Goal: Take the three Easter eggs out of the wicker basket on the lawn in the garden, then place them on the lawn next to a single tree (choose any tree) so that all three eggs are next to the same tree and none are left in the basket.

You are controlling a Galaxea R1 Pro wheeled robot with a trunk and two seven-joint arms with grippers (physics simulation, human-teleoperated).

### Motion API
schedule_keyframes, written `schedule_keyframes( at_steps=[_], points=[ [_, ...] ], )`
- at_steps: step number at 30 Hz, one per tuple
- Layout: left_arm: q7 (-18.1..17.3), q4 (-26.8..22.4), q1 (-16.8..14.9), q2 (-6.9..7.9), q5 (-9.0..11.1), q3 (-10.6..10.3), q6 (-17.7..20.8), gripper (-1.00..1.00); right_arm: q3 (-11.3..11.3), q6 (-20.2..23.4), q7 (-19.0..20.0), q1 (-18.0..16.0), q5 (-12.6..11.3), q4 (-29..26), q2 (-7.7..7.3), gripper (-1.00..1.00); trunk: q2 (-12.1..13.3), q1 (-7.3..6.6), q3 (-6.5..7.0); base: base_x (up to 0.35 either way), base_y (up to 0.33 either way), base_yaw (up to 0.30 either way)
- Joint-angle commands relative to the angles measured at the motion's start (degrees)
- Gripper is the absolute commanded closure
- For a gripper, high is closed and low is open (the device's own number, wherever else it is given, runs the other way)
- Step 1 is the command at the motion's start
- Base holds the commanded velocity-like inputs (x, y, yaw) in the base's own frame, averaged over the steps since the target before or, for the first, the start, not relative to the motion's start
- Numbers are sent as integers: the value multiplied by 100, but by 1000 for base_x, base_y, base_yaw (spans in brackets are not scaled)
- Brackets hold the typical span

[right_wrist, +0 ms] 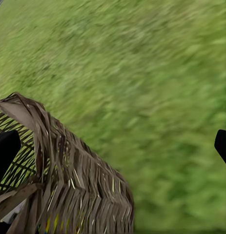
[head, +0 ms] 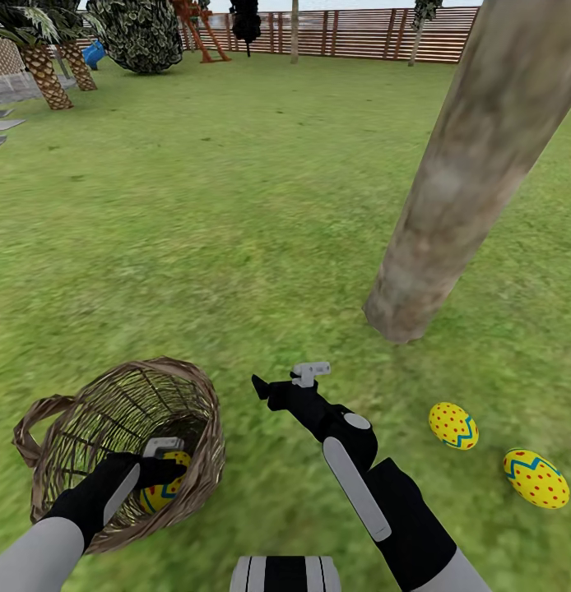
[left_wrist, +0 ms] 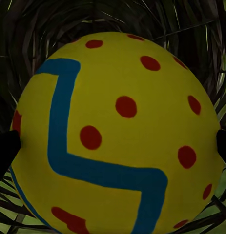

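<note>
Beside the tree, two eggs lie on the lawn. Left gripper grips the third egg inside the basket; right gripper hangs wide, empty.

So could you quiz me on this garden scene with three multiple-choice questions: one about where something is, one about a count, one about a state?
1. Where is the third egg?
A. In the basket
B. By the fence
C. Under the palm

2. How many eggs lie on the lawn near the tree?
A. None
B. Two
C. Three

3. What is the left hand doing?
A. Hanging open over bare grass
B. Gripping the trunk
C. Closing around an egg

Answers: 1 A, the egg sits inside the wicker. 2 B, one egg and another lie beside the trunk. 3 C, dark fingertips flank the egg.
</note>
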Motion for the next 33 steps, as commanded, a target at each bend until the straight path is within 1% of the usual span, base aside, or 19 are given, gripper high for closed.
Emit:
schedule_keyframes(
  at_steps=[1, 30, 32, 33],
  points=[
    [23, 47, 1, 8, -83, -36, 12, 100, 6, 18, -55, -4, -61, -8, -1, -100, -1, 0, -5, 0, 0, 0],
    [31, 42, 7, 15, -59, -27, -16, 100, 5, 18, -46, -4, -61, -7, -1, -100, -1, 0, -5, 0, 0, 0],
    [29, 41, 9, 15, -59, -27, -17, 100, 5, 18, -46, -4, -61, -7, -1, -100, 2, -5, 39, 0, 0, 0],
    [27, 40, 9, 15, -59, -27, -17, 100, 5, 18, -46, -4, -61, -7, -1, -100, 2, -5, 39, 0, 0, 0]
  ],
)
